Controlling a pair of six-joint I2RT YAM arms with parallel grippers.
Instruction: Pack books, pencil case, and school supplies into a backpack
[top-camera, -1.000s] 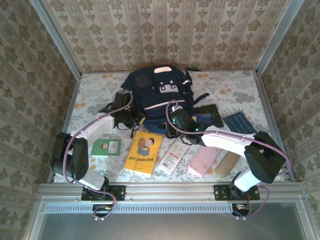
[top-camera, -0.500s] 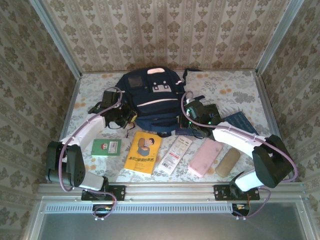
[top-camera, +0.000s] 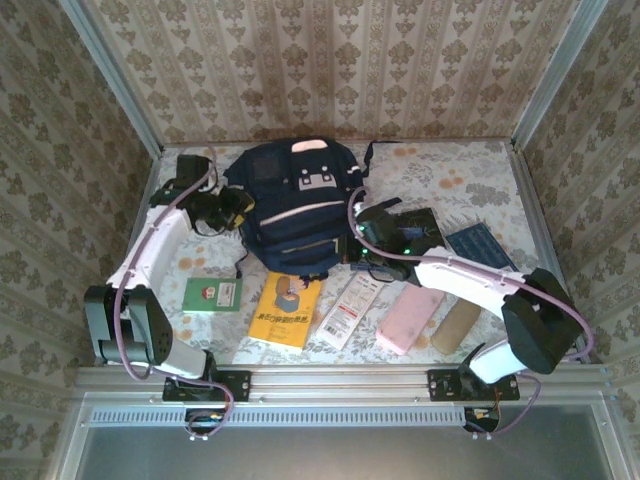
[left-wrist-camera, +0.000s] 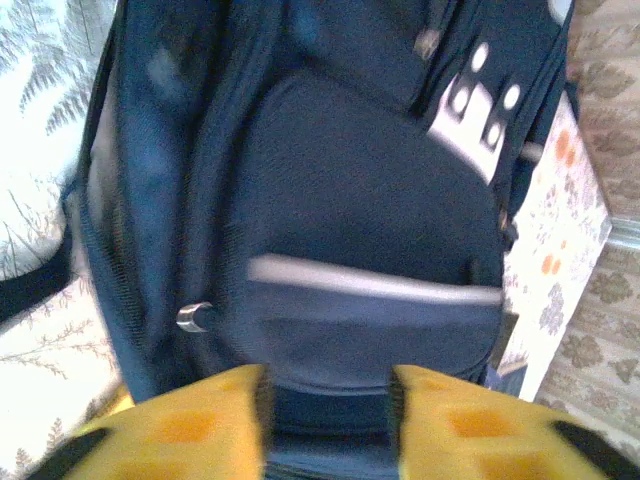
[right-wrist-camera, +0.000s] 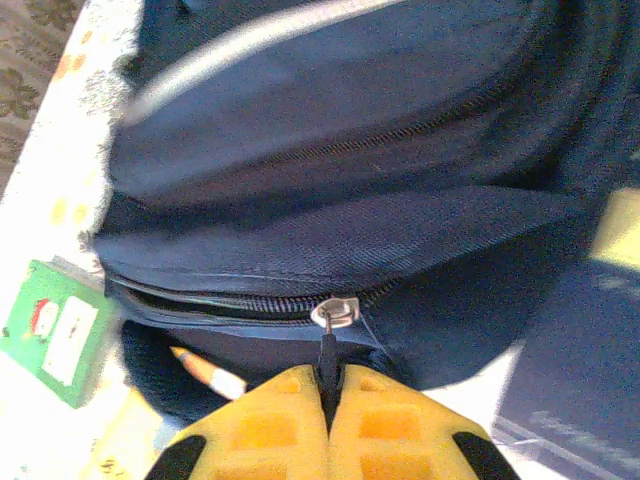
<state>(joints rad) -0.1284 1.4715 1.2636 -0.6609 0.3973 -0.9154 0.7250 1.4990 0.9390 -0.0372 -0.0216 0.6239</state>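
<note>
With right gripper (right-wrist-camera: 328, 400) clenched, pinches the dark zipper pull (right-wrist-camera: 325, 355) of the large navy blue fabric backpack (right-wrist-camera: 380, 130). Holds left gripper (left-wrist-camera: 328, 405) released, yellow fingers apart on nothing, facing the backpack's front pocket. Sits mid-table between both arms. Nearer, on the floral table (top-camera: 470, 170): small green booklet (top-camera: 212, 295), yellow paperback (top-camera: 287, 312), long flat white packet (top-camera: 350, 308), pink rectangular soft pouch (top-camera: 409, 320), tan cylindrical pouch (top-camera: 455, 327).

Navy blue fabric backpack (top-camera: 295, 205) with pale stripes, grey patches and a silver metal zip pull (right-wrist-camera: 335, 313); yellow cartoon-cover paperback (top-camera: 285, 315); green paper booklet (top-camera: 212, 295); pink soft pouch (top-camera: 410, 320); tan cylindrical pouch (top-camera: 455, 327).
</note>
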